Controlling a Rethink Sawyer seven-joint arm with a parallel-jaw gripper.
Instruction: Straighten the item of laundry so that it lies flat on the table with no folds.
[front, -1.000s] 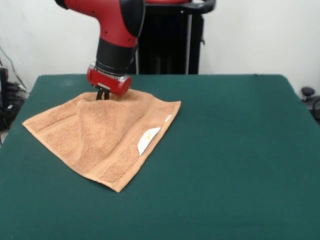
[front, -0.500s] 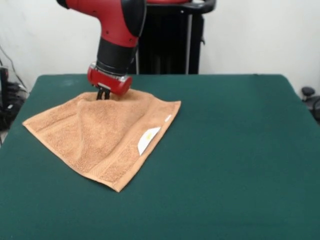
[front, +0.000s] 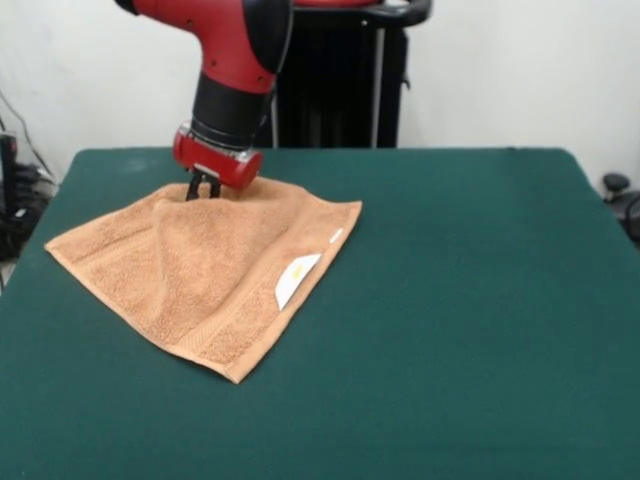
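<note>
The item of laundry (front: 205, 270), an orange-tan terry towel with a white label (front: 297, 279) at its right edge, lies spread on the left half of the dark green table (front: 470, 300). A raised fold runs from its far corner down the middle. My gripper (front: 204, 190) stands over that far corner, its dark fingers slightly apart and open, with the tips at the cloth.
The table's left edge (front: 30, 235) runs close to the towel's left corner. A black stand (front: 340, 80) rises behind the table's far edge.
The gripper has not moved, but its fingers now show a gap. The towel has not moved.
</note>
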